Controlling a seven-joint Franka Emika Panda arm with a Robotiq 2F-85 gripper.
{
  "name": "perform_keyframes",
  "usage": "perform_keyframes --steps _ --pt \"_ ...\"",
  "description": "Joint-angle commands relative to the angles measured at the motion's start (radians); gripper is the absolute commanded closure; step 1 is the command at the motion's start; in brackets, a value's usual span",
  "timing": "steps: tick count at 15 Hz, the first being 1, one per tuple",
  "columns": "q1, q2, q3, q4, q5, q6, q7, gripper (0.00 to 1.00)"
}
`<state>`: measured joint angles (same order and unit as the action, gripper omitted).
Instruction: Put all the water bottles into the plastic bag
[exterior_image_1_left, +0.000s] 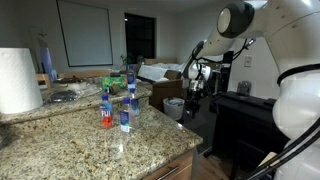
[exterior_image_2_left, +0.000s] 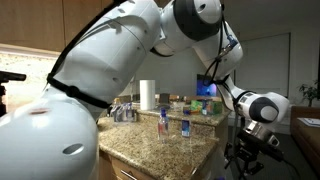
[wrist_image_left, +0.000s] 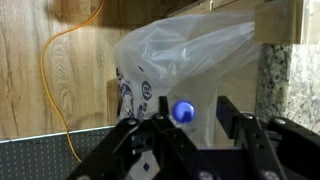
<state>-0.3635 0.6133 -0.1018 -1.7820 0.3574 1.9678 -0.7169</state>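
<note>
The gripper (wrist_image_left: 197, 128) is hanging open over the plastic bag (wrist_image_left: 170, 55), a bottle (wrist_image_left: 183, 110) just under it. The floppy bag may be tipping, spilling it; more water bottles (exterior_image_1_left: 124, 108) are waiting far off

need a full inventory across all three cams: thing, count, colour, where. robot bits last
water bottles: at least three, clear with blue labels, one with a red-orange label; standing on the counter
bottle: one, blue cap showing; appears to be inside the plastic bag, wrist view
plastic bag: one, whitish translucent; beside the counter's edge
paper-towel roll: one, white; at the counter's end
counter: one, speckled tan granite
sofa: one, brown; beyond the counter
cable: one, orange; across a wooden surface
robot arm: one, white
gripper: one, black; fingers apart over the bag, nothing gripped
</note>
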Motion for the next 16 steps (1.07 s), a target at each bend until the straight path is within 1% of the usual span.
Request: perform_keyframes --steps 1,3,5,8,11,13,16 --pt "0.013 -0.034 0.023 -0.017 -0.036 0.039 0.022 0.15" --pt "0.019 -0.044 0.034 -0.013 -0.037 0.045 0.02 0.02" --pt "0.025 -0.061 0.046 -0.01 -0.034 0.047 0.014 0.0" --pt "0.038 -0.122 0.069 0.002 -0.028 0.04 -0.007 0.0" --pt "0.064 -0.196 0.102 0.037 -0.031 0.004 -0.032 0.0" --pt "0.099 -0.25 0.126 0.057 -0.045 -0.03 -0.057 0.0" --pt "0.175 -0.309 0.162 0.083 -0.058 -0.065 -0.077 0.0"
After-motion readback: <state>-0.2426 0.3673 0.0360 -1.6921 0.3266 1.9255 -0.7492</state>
